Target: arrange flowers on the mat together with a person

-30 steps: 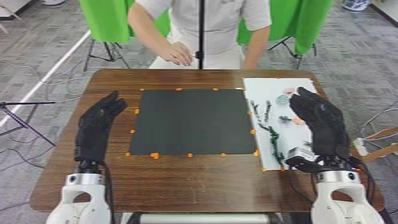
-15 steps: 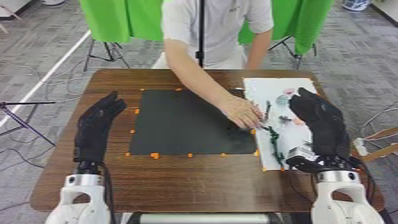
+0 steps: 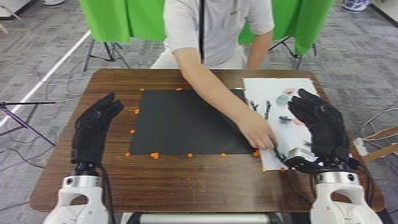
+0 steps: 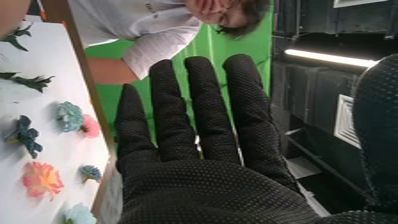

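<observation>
My left hand (image 3: 96, 125) is held open above the table's left side. On the right, my right hand (image 3: 322, 120) is open over the white sheet (image 3: 259, 87), holding nothing; in the right wrist view the right hand (image 4: 209, 185) has straight fingers. A person's hand (image 3: 258, 134) touches the long green stem (image 3: 281, 154) at the sheet's left edge. The black mat (image 3: 191, 122) bears no flowers. Dark sprigs (image 3: 267, 109), a dark flower (image 3: 284, 119) and a pink flower (image 3: 289, 91) lie on the sheet. The right wrist view also has a coral flower (image 4: 42, 180) and a pale teal flower (image 4: 69, 116).
The brown table (image 3: 195, 185) carries orange marks around the mat. A small whitish object (image 3: 300, 152) lies beside my right wrist. The person's forearm (image 3: 215, 95) crosses the mat from the far side.
The person's hand has come from the table's far side across the mat, then moved nearer along the sheet's left edge to the green stem. My two hands have barely moved.
</observation>
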